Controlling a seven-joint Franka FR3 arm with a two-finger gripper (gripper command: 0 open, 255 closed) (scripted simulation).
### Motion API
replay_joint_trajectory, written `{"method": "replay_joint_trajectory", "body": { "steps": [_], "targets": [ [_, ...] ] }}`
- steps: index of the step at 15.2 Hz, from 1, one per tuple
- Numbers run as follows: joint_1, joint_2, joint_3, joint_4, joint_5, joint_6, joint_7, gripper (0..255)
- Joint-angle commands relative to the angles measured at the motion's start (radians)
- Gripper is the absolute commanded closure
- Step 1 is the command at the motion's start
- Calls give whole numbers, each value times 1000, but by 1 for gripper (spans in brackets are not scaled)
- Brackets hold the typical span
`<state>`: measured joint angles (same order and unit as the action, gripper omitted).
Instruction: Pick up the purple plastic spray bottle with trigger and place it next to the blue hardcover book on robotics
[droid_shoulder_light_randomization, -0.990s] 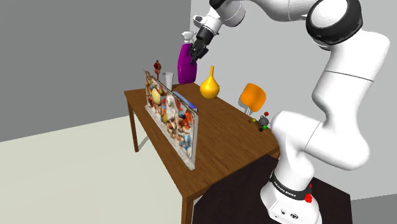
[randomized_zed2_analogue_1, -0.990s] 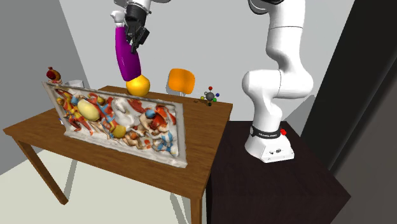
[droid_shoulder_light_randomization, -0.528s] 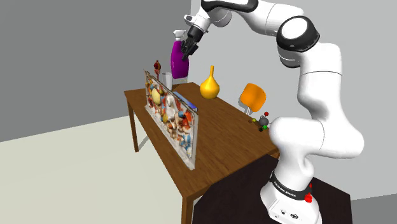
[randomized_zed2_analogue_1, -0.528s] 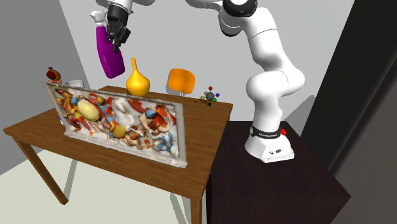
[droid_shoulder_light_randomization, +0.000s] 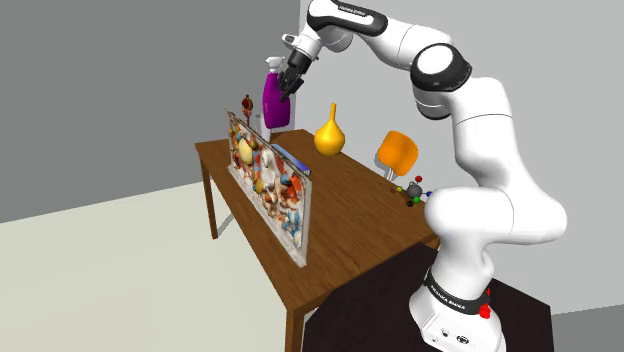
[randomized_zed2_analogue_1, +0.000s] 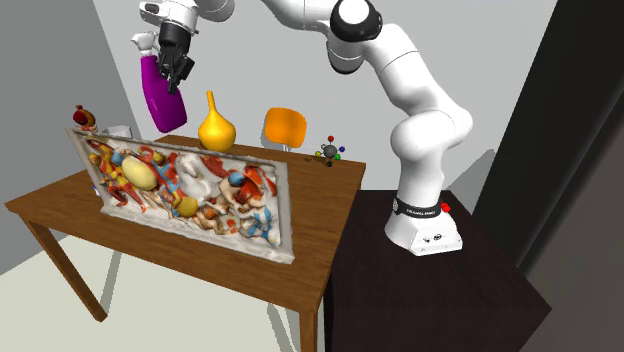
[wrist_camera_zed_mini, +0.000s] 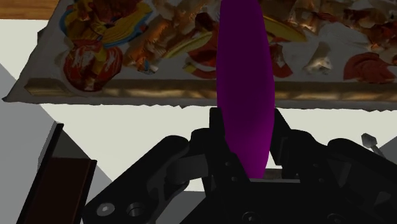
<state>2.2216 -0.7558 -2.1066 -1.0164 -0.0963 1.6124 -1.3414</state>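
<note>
One wooden table (droid_shoulder_light_randomization: 350, 215) underneath, with a tall painted panel (droid_shoulder_light_randomization: 270, 185) upright near its front long edge. White arm (droid_shoulder_light_randomization: 480, 120) arched high over the table, reaching past the panel toward the grey wall. Gripper (droid_shoulder_light_randomization: 291, 78) clamped on the purple bottle (droid_shoulder_light_randomization: 275, 100) below its white trigger head (black fingers (wrist_camera_zed_mini: 284, 140) pressed to either side of the body in the wrist view). Bottle in the air, a little tilted, clear of the table, above the panel's far end. Behind the panel, a yellow vase (droid_shoulder_light_randomization: 330, 135). Just behind the panel's top edge, a thin blue book (droid_shoulder_light_randomization: 293, 157) lying flat.
</note>
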Motion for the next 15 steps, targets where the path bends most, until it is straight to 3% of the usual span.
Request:
{"method": "replay_joint_trajectory", "body": {
  "steps": [1,15],
  "targets": [
    [-19,6,4,-46,4,33,-7,255],
    [-100,5,4,-273,8,219,-56,255]
  ]
}}
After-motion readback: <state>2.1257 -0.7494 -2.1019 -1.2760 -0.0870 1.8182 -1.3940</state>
